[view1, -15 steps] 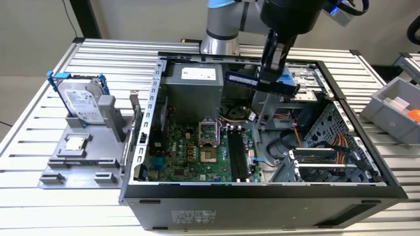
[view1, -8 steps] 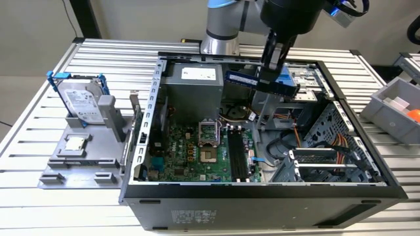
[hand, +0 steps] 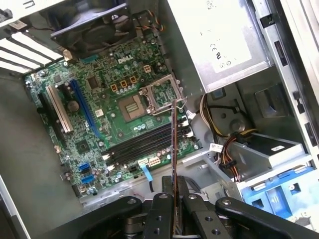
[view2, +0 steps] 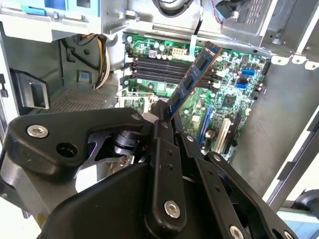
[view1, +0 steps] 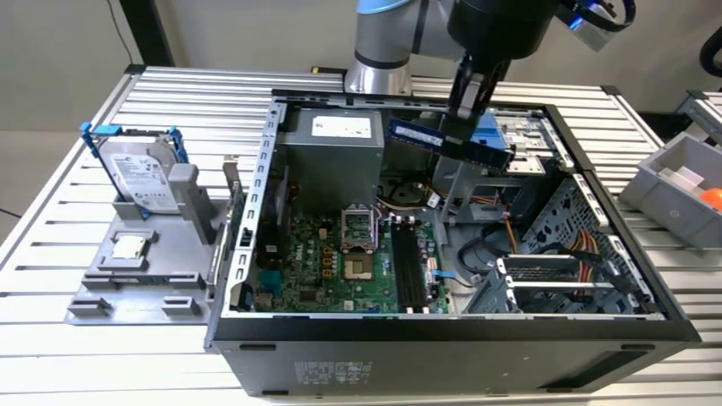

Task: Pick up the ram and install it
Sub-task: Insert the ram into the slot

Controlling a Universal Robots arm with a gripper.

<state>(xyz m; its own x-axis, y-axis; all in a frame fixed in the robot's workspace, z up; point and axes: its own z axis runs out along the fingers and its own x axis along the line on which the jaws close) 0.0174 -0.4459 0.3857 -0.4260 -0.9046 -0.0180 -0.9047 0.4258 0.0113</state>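
1. At the exterior view's left, a hard drive stands upright.
2. The open computer case shows its motherboard.
3. The gripper clamps the ram, held above the case, apart from the memory slots.
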